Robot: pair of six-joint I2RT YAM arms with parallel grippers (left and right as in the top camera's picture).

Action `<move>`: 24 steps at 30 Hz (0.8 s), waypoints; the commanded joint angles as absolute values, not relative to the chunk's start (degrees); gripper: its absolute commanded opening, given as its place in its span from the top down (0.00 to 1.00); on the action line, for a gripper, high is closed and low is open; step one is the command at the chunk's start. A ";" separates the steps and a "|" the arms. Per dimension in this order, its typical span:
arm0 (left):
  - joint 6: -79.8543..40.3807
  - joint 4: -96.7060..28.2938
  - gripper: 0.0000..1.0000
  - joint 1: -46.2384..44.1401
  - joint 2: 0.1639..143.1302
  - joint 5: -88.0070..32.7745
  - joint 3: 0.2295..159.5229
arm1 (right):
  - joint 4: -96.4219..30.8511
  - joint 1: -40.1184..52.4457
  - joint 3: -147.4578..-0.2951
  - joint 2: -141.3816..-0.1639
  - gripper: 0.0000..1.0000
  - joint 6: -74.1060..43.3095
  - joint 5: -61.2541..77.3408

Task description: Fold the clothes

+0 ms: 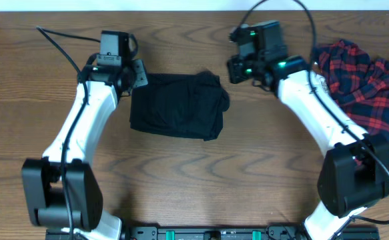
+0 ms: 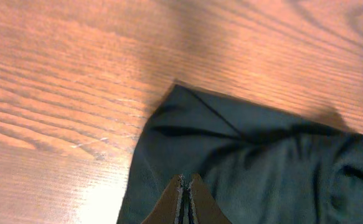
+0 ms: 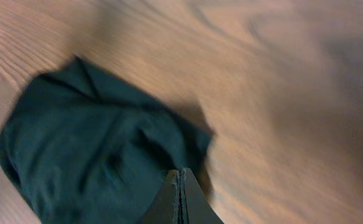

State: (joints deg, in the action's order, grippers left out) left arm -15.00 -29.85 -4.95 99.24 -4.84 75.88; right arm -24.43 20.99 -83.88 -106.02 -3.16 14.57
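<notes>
A black garment (image 1: pixel 177 105) lies folded into a rough rectangle on the wooden table (image 1: pixel 181 173). My left gripper (image 1: pixel 137 75) is at its far left corner with the fingers shut. In the left wrist view the shut fingertips (image 2: pixel 185 180) hover over the dark cloth (image 2: pixel 262 168) with nothing seen between them. My right gripper (image 1: pixel 237 70) is just off the garment's far right corner. In the blurred right wrist view its shut fingertips (image 3: pixel 179 173) are over the cloth's (image 3: pixel 88 149) right edge.
A red and black plaid garment (image 1: pixel 371 93) lies crumpled at the right edge of the table, beside my right arm. Black cables run along both arms toward the front of the table.
</notes>
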 commanded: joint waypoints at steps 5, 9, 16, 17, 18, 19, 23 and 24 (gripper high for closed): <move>-14.50 -29.50 0.94 -4.84 107.02 -9.98 75.77 | -22.55 28.05 -84.38 -110.15 0.99 -2.94 11.31; -14.50 -29.91 0.94 -4.95 111.13 -13.76 75.75 | -24.32 29.52 -84.38 -114.80 0.99 -5.32 9.19; -14.46 -32.84 0.94 -5.04 117.75 -13.37 75.75 | -27.35 29.43 -84.38 -122.69 0.99 -6.81 8.78; -14.46 -33.76 0.94 -5.02 118.83 -12.32 75.75 | -28.08 29.26 -84.38 -123.42 0.99 -6.83 8.40; -14.46 -34.54 0.94 -4.99 119.66 -11.38 75.75 | -28.97 28.99 -84.38 -124.01 0.99 -6.85 7.66; -14.44 -35.57 0.94 -4.89 120.57 -9.91 75.70 | -29.82 28.58 -84.38 -124.49 0.99 -6.92 6.76; -14.46 -37.08 0.93 -3.81 122.13 -7.01 75.50 | -31.64 26.70 -84.38 -124.73 0.99 -8.29 4.27; -14.46 -37.06 0.94 -3.38 122.17 -7.01 75.48 | -31.77 26.00 -84.38 -124.73 0.99 -8.67 4.29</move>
State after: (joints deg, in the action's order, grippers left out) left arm -15.03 -34.61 -4.89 117.14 -12.86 78.32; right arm -30.17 28.34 -84.90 -122.52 -6.83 8.67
